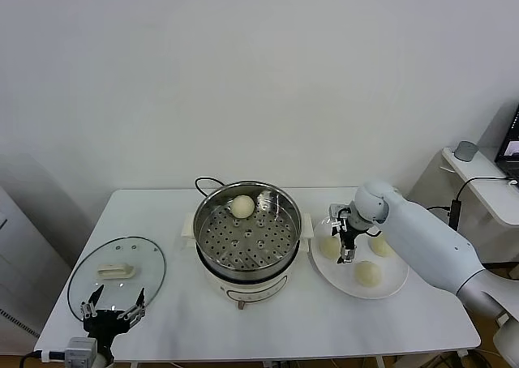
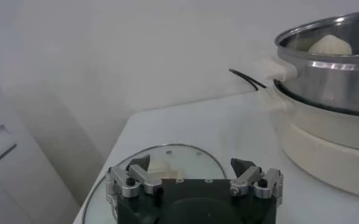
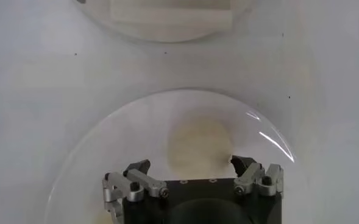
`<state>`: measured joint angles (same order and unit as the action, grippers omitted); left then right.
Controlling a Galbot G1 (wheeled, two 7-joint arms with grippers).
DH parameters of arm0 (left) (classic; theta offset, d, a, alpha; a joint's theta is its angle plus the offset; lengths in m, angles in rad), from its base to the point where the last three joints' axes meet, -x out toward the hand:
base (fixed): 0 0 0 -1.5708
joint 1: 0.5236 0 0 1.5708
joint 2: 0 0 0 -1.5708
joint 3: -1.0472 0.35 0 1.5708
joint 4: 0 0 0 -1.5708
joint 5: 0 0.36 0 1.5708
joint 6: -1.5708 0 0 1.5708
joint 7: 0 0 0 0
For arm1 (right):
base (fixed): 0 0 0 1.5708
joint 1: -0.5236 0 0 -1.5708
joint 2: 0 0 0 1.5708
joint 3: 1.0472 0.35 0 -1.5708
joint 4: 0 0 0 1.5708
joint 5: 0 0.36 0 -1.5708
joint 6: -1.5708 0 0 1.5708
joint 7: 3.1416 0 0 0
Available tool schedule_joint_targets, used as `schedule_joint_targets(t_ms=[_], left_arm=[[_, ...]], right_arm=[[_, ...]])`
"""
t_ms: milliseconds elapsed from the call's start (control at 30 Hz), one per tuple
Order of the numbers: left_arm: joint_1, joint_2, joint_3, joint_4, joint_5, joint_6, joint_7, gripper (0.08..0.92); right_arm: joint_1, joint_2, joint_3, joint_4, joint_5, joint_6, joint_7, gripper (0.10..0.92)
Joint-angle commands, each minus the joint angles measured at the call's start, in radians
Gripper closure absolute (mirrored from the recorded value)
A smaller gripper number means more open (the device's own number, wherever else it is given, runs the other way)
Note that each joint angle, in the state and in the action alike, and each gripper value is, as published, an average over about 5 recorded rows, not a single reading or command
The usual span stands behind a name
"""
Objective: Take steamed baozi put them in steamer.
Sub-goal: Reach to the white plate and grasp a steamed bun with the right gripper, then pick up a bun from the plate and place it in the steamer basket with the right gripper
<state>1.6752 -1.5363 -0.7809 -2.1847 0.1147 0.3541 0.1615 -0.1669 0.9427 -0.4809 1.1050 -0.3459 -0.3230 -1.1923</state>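
Note:
The shiny steamer [image 1: 247, 237] stands mid-table on its white cooker base, with one pale baozi [image 1: 242, 206] at its far side. That bun [image 2: 330, 44] and the steamer wall [image 2: 331, 73] also show in the left wrist view. Three more baozi [image 1: 367, 273] lie on a white plate [image 1: 397, 285] to the right. My right gripper [image 1: 344, 246] hangs open over the plate, directly above the bun nearest the steamer [image 1: 329, 246]. In the right wrist view that baozi [image 3: 199, 143] sits just ahead of the open right gripper [image 3: 191, 165], untouched. My left gripper [image 1: 112, 313] waits open at the front left.
A round glass lid [image 1: 116, 276] with a white handle lies at the table's front left, under the left gripper [image 2: 190, 164]. A black cord [image 1: 204, 181] runs behind the cooker. The cooker's base [image 3: 170, 18] lies to the left of the plate.

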Motion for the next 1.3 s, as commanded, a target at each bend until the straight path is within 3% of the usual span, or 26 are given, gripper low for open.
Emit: schedule_joint_targets(t_ms=[33, 333, 733, 1100, 1300], left_arm=[[-0.001, 0.001, -0.002, 0.009, 0.003, -0.003, -0.001, 0.177], [-0.009, 0.0, 0.001, 0.015, 0.004, -0.001, -0.001, 0.177], [-0.015, -0.007, 0.014, 0.019, 0.014, -0.001, -0.001, 0.177], [-0.031, -0.03, 0.028, 0.004, 0.037, -0.005, -0.003, 0.177], [-0.037, -0.039, 0.031, -0.003, 0.038, -0.001, -0.003, 0.177]], right_arm=[[0.0, 0.013, 0.003, -0.03, -0.007, 0.014, 0.015, 0.203], [-0.002, 0.02, 0.001, -0.036, 0.0, 0.016, 0.015, 0.215], [0.063, -0.02, -0.034, -0.013, 0.052, 0.001, 0.009, 0.511], [0.614, -0.208, -0.49, 0.189, 0.48, -0.141, -0.05, 0.541], [0.958, -0.175, -0.779, 0.286, 0.724, -0.222, -0.065, 0.542]])
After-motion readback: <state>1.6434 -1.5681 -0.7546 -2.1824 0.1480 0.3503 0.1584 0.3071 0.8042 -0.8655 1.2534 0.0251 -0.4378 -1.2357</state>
